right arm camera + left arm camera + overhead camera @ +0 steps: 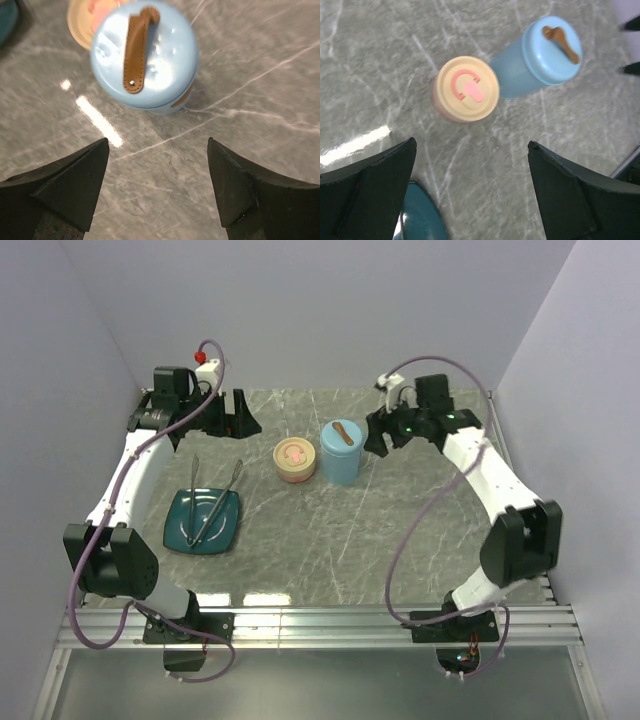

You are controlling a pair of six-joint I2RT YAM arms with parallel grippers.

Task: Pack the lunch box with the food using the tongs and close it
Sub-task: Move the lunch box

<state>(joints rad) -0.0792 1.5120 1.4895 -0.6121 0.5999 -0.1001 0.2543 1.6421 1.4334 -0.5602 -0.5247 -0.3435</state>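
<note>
The lunch box (pixel 341 451) is a light blue cylinder with a brown strap on its closed lid, standing at mid-table; it also shows in the wrist views (pixel 540 55) (pixel 145 55). A beige round container (pixel 295 460) with a pink handle on its lid stands just left of it (pixel 466 89). The tongs (pixel 213 505) lie spread across the dark teal plate (pixel 180 530). No food shows in any view. My left gripper (pixel 243 423) (pixel 471 142) hangs open behind the plate. Right of the lunch box, my right gripper (pixel 378 438) (pixel 158 140) is open and holds nothing.
Grey walls close in the marble table (pixel 400 530) at the back and both sides. A metal rail (pixel 320 620) with the arm bases runs along the near edge. A corner of the plate (pixel 422 215) shows beside my left finger.
</note>
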